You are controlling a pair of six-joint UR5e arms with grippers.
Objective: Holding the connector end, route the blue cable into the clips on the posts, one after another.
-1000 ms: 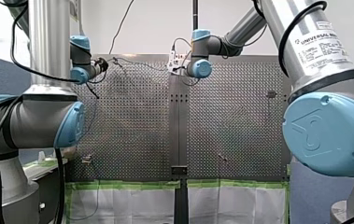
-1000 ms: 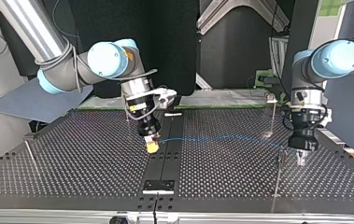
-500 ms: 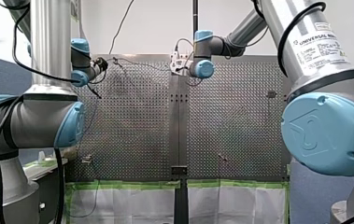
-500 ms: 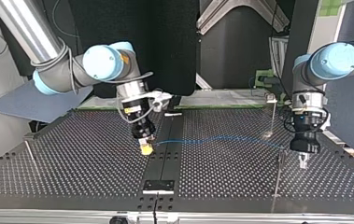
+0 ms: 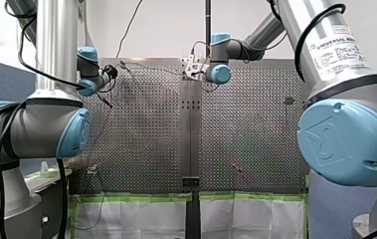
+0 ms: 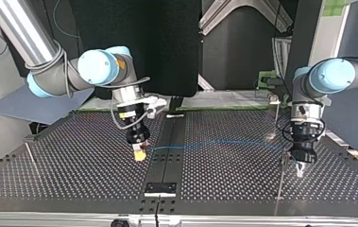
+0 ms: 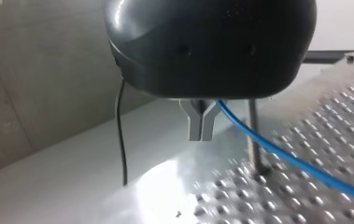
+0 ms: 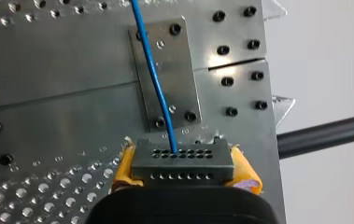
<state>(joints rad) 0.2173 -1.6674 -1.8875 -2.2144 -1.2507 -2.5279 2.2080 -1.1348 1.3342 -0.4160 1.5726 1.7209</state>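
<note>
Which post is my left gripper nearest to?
The near-right post in the top view, just beside my left gripper; the back post and far-left post stand well away.

Cable (image 8: 157, 88) stretches above table (image 6: 72, 175), connector (image 8: 182, 161) to post (image 7: 253, 112).

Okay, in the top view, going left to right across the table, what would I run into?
Thin post → my right gripper, holding the connector → blue cable → my left gripper.
</note>
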